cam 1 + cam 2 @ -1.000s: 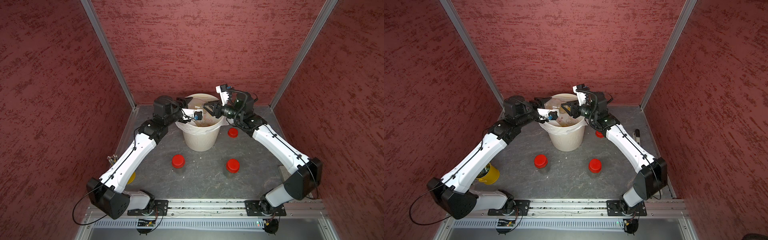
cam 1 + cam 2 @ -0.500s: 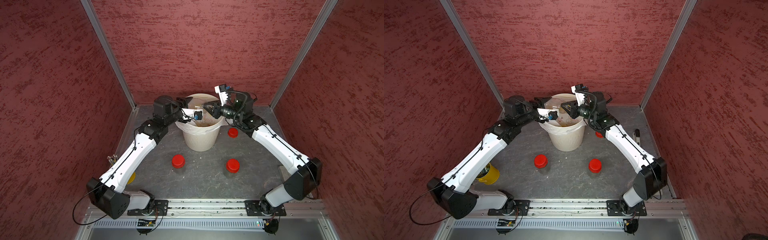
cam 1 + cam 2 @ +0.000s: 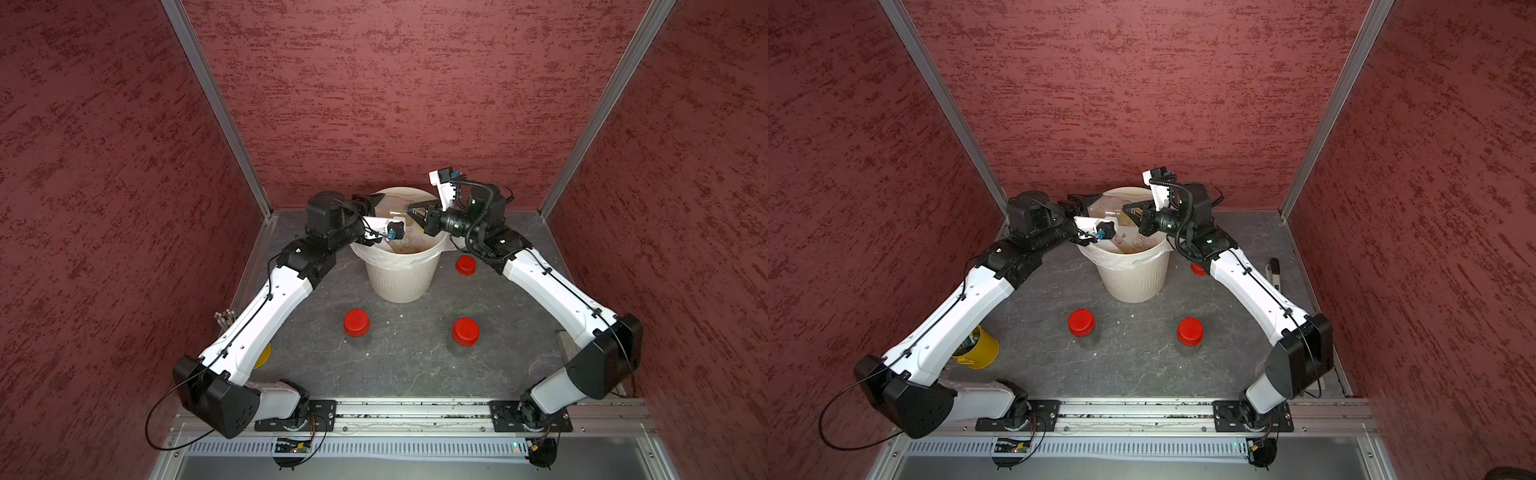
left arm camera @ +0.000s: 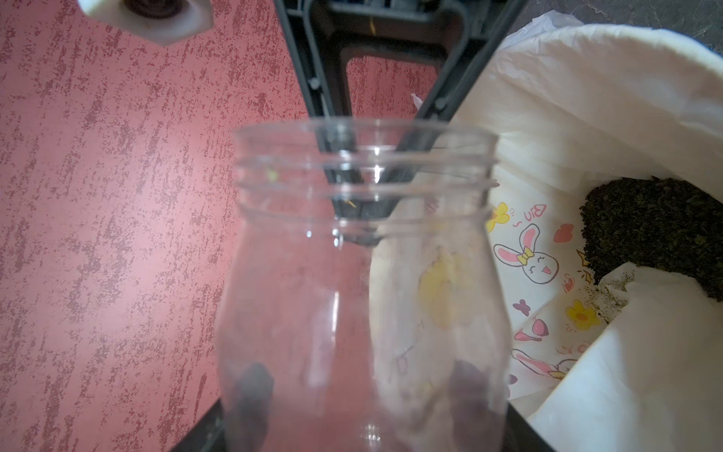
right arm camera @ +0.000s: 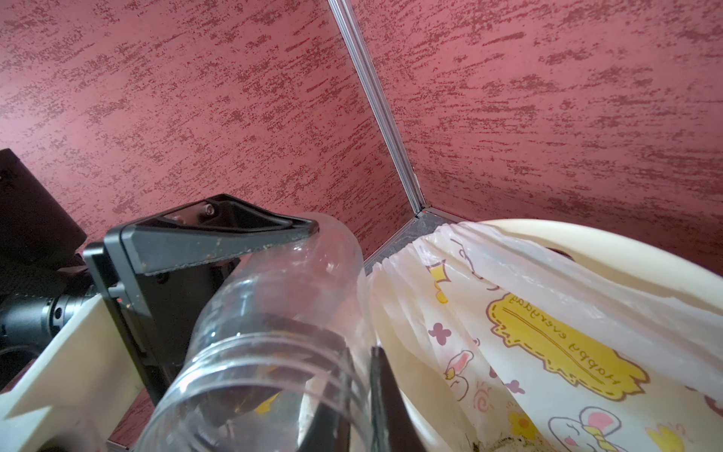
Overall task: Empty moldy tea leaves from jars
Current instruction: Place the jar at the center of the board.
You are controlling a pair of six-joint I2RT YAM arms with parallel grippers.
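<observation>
Over the cream ribbed bin (image 3: 401,286) at the back of the tabletop (image 3: 407,365), the two arms meet. The left pincer (image 3: 371,202) is clamped around the body of an open jar (image 4: 364,293) and holds it on its side above the bin's mouth, neck pointing toward the right arm. Through the clear wall in the left wrist view I see its dark pads (image 4: 250,391) pressed on opposite sides near the base. The jar has no cap and looks empty.

The right pincer (image 3: 415,210) is clenched, with its black fingers drawn together to a point at the jar's threaded neck (image 4: 360,231). Whether they nip the rim or only sit in the mouth, I cannot tell.

Down in the bin, a dark olive-brown heap of tea leaves (image 4: 657,227) lies on the white bag (image 4: 587,98) printed with bunnies and flowers.

Two capped jars (image 3: 356,323) (image 3: 465,331) stand upright and well apart on the tabletop, in front of the bin. Both arms are clear of them. From above their contents are hard to make out. A loose red cap (image 3: 466,264) lies just beside the bin, under the right arm.

A yellow cup (image 3: 982,353) sits at the left edge, half hidden by the left arm.
</observation>
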